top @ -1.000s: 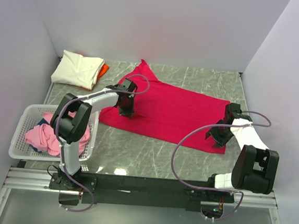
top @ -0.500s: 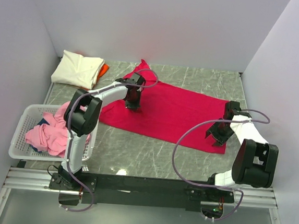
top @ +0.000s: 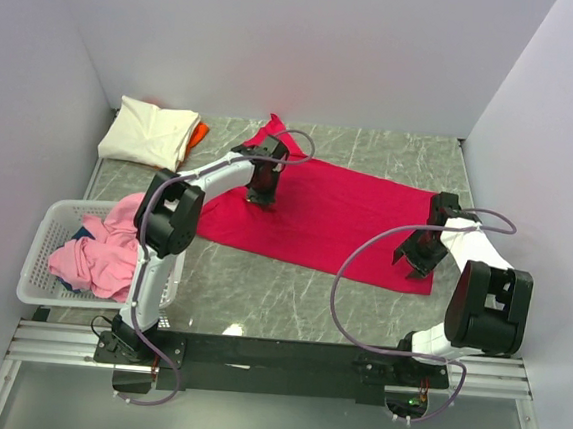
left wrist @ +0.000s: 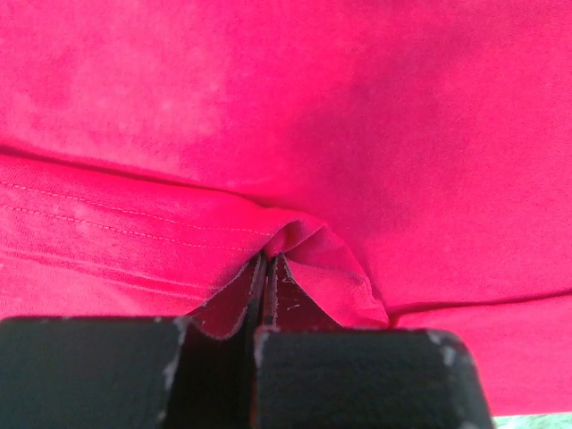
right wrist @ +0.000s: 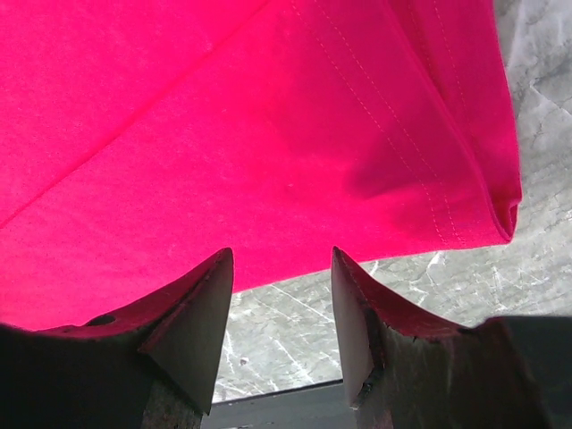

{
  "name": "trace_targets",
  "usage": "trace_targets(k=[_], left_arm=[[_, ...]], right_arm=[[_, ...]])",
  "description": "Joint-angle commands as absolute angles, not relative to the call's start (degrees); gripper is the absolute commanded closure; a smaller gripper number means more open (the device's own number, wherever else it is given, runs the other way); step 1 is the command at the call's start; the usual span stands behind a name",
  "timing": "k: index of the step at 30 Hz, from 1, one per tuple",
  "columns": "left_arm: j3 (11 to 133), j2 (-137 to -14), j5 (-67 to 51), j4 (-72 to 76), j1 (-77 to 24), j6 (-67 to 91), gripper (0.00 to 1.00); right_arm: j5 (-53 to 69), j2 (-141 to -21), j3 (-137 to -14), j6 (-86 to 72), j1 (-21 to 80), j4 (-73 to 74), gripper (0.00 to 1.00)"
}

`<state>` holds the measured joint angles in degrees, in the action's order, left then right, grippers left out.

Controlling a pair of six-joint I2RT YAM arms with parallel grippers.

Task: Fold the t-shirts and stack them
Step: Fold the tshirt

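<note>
A crimson red t-shirt [top: 337,214] lies spread on the marble table. My left gripper [top: 263,194] is shut on a pinched fold of it [left wrist: 295,246] near its left part. My right gripper [top: 415,261] is open and empty, just above the shirt's near right hem [right wrist: 429,223], fingers [right wrist: 201,313] over the cloth. A folded cream-white t-shirt [top: 148,132] lies at the back left on an orange one [top: 199,131]. Light pink t-shirts [top: 97,253] are heaped in the basket.
A white lattice basket [top: 42,253] stands at the left near edge. Grey walls close the left, back and right. The black rail of the arm bases [top: 274,354] runs along the front edge.
My left gripper has moved right and toward the back, dragging the red shirt's left part with it. My right gripper has barely moved.
</note>
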<state>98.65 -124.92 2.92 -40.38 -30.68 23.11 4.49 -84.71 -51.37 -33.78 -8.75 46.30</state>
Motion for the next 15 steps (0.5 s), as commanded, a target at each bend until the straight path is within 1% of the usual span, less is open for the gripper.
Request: trace_targets(k=[1, 15], left_arm=[[102.56, -126.3, 3.16, -41.22, -31.55, 20.74, 1.0], [108.1, -129.37, 2.29, -41.84, -31.99, 18.99, 1.0]], right_arm=[[4.75, -85.08, -53.7, -33.75, -8.35, 46.32, 0.45], [4.48, -85.78, -54.75, -33.92, -8.35, 47.2, 0.46]])
